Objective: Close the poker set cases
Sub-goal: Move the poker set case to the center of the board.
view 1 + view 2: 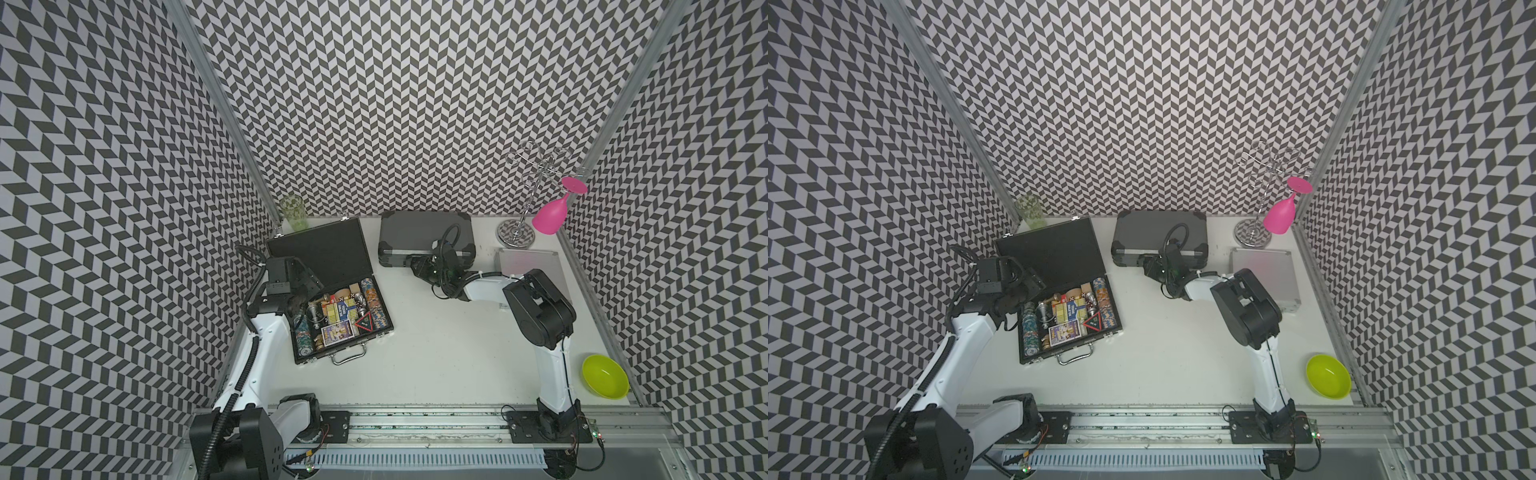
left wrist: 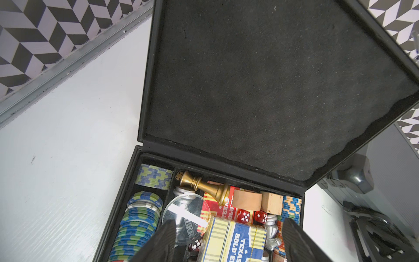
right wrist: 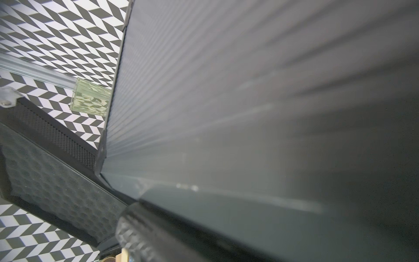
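We are looking at the flat black case (image 1: 320, 253) lying open on the left of the table (image 1: 436, 353), its lid leaning back and its tray full. The ribbed grey case (image 1: 415, 232) at the back middle and the silver case (image 1: 536, 262) on the right are both looking shut from above. The left gripper (image 2: 229, 247) is hovering over the tray, jaws spread wide with nothing between them. The right gripper (image 1: 415, 266) is sitting at the grey case's front edge. We cannot tell how its jaws stand, since its wrist view is showing only ribbed lid and one finger.

We are judging the right gripper's work at the grey case to be the step in hand. To close the black lid well, the left fingers should lift clear of the tray, go round to the lid's far edge and push it forward and down slowly. The gold chess piece (image 2: 204, 188) and the boxes are lying loose and may prop the lid up.

We are reading "TEXAS HOLD'EM" on the blue and yellow card box (image 2: 235, 242) and letters ending "ALER" on the clear disc (image 2: 188, 213); the red triangle (image 1: 364, 322) is too small to read
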